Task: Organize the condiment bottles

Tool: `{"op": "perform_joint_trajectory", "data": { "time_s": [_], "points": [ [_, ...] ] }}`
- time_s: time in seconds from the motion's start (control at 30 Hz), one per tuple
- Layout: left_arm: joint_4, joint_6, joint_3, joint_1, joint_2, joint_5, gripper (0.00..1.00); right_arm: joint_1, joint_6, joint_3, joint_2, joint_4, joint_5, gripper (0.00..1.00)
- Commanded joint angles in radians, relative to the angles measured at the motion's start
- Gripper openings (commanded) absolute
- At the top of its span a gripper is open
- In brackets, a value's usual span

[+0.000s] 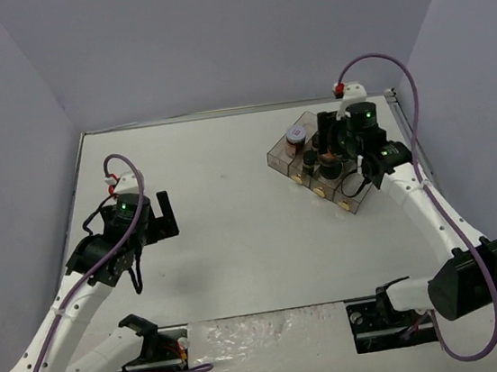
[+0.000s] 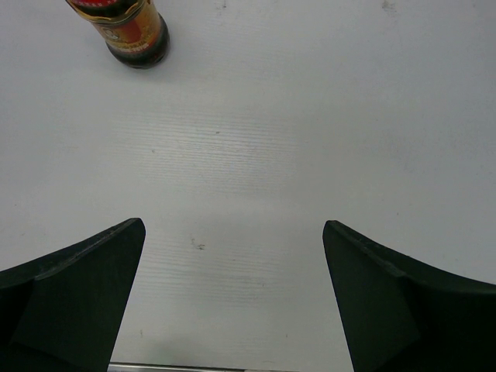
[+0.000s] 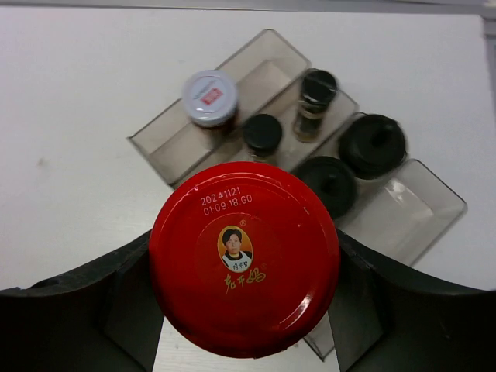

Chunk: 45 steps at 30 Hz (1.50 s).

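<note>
My right gripper [image 3: 245,267] is shut on a red-capped jar [image 3: 245,258] and holds it above the near edge of the clear compartment tray [image 3: 418,211]. In the tray stand a white-lidded jar [image 3: 210,98], a small black-capped jar [image 3: 262,133], a tall dark bottle [image 3: 316,93] and two wide black-capped jars [image 3: 372,143]. In the top view the right gripper [image 1: 338,143] is over the tray [image 1: 279,157] at the back right. My left gripper [image 2: 232,232] is open and empty over bare table. A dark bottle with a red and yellow label [image 2: 132,29] stands ahead of it to the left.
The left gripper [image 1: 166,216] hovers at the table's left middle. The table's metal edge shows at the bottom of the left wrview. Grey walls enclose the table on three sides. Crinkled clear plastic [image 1: 249,336] lies at the near edge between the arm bases.
</note>
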Motion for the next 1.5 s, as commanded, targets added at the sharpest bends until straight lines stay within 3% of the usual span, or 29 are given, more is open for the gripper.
{"op": "perform_joint_trajectory", "data": {
  "time_s": [0.0, 0.3, 0.47, 0.7, 1.23, 1.47],
  "points": [
    [0.081, -0.002, 0.006, 0.010, 0.005, 0.017, 0.97, -0.144, 0.071, -0.002, -0.095, 0.079, 0.087, 0.00],
    [0.072, -0.010, -0.006, 0.011, -0.009, 0.025, 0.97, -0.381, 0.100, 0.030, -0.021, 0.085, 0.038, 0.00],
    [0.053, -0.013, -0.012, 0.011, -0.030, 0.017, 0.97, -0.395, 0.117, 0.061, -0.008, 0.097, -0.047, 0.00],
    [0.052, -0.020, -0.031, 0.011, -0.044, 0.009, 0.97, -0.427, 0.116, 0.066, 0.027, 0.101, -0.012, 0.00],
    [0.013, -0.036, -0.053, 0.011, -0.102, -0.010, 0.97, -0.456, 0.087, -0.017, 0.180, 0.384, 0.039, 0.00],
    [-0.013, -0.042, -0.057, 0.011, -0.124, -0.011, 0.97, -0.456, 0.082, -0.044, 0.234, 0.430, 0.065, 0.00]
  ]
}}
